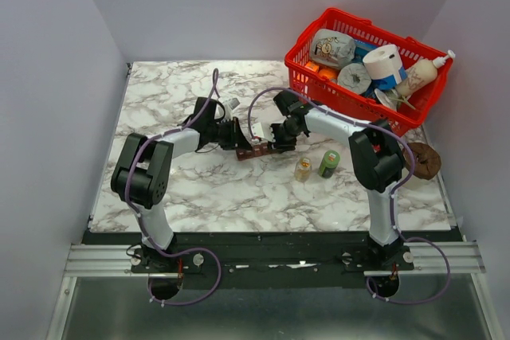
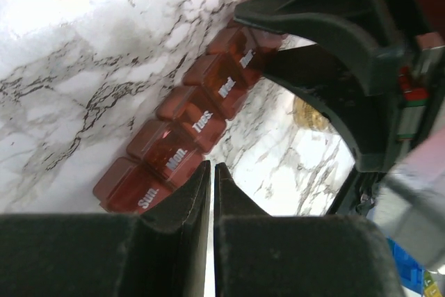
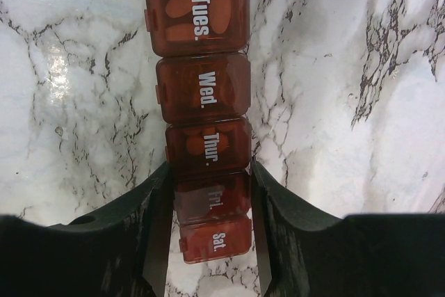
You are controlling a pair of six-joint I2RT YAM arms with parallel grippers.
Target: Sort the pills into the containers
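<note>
The containers [image 1: 256, 150] are one dark red-brown organiser strip lying mid-table, its day-labelled lids up. In the right wrist view the strip [image 3: 202, 88] runs away from me, and my right gripper [image 3: 211, 199] is shut on it, fingers pressed against both sides of the Fri. compartment. Orange pills [image 3: 208, 13] show through the Tues. and Thur. lids. My left gripper [image 2: 211, 167] is shut with nothing between its fingers, the tips right beside the Sun. end of the strip [image 2: 198, 113]. From above, the left gripper [image 1: 236, 134] and the right gripper [image 1: 275, 139] meet over the strip.
A small clear tan-capped bottle [image 1: 303, 169] and a green bottle [image 1: 329, 163] stand just right of the strip. A red mesh basket [image 1: 343, 101] full of items sits at the back right. A brown round object [image 1: 422, 160] lies at the right edge.
</note>
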